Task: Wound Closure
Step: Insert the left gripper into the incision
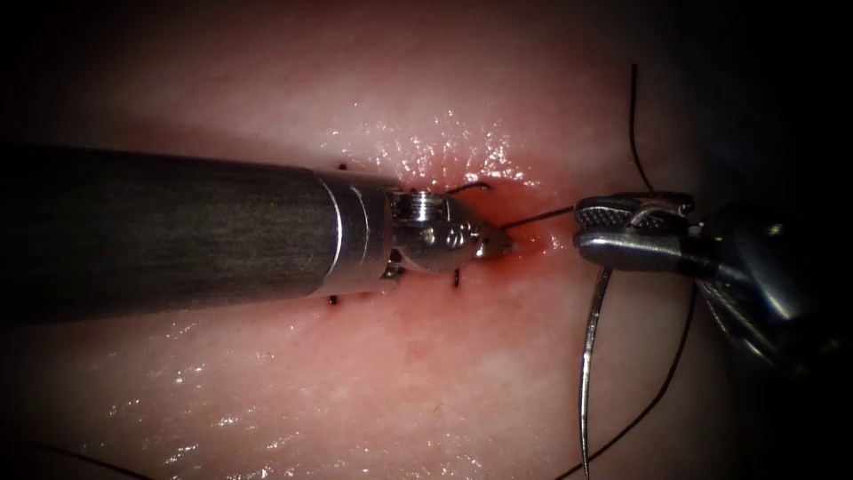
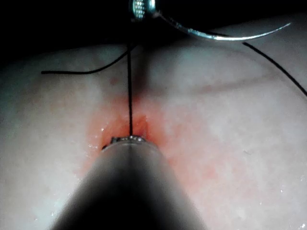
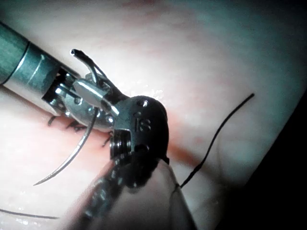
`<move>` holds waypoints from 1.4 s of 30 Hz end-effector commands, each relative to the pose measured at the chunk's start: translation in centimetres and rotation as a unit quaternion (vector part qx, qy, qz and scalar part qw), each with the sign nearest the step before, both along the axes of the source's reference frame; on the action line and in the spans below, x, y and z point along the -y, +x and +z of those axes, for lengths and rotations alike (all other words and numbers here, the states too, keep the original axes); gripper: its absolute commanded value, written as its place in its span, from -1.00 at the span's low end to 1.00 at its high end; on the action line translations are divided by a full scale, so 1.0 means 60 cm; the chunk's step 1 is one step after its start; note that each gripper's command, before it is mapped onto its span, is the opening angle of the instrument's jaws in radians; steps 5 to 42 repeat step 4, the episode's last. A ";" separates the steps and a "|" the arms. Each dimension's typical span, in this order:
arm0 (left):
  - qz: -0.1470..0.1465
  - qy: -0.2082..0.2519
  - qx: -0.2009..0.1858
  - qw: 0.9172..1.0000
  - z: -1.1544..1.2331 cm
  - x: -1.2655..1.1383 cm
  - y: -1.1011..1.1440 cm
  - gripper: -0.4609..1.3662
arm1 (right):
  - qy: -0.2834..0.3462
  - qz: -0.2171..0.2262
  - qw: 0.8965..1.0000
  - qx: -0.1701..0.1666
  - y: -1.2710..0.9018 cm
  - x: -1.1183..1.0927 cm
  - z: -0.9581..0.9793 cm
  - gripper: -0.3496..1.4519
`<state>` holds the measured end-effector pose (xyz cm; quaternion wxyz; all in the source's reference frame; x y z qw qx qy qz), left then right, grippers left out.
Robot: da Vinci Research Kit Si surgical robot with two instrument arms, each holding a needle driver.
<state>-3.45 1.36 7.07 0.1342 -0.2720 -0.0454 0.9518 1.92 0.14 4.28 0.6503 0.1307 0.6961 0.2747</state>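
Currently the right tool (image 1: 591, 233) sits at centre right of the endoscope frame, fingers clamped on the needle (image 1: 588, 356) near its blunt, thread-bearing end. Needle hangs free of the tissue (image 1: 373, 391), curving down from the fingers to its tip at the lower edge of the frame, right of the cut (image 1: 524, 236). Right wrist view shows the same: needle (image 3: 72, 158) gripped near one end, arc and point out in the open over the tissue.

Left tool (image 1: 493, 244) enters from the left, shaft across mid frame, tip down at the cut in the red fluid (image 1: 542, 253). Its fingers look narrow, closed together at the tip; can't tell if they pinch tissue or thread.

Thread (image 1: 538, 216) runs taut from the left tool's tip to the right tool's fingers. More thread goes up to upper right and loops down along lower right. Earlier stitches (image 1: 335, 300) show as dark marks beside the left tool's wrist.
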 end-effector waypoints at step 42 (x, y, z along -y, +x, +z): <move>0.000 0.004 0.006 1.000 -0.0009 0.0000 0.0000 -0.88 | 0.000 0.001 1.000 0.001 0.0001 0.0002 -0.0001 -1.00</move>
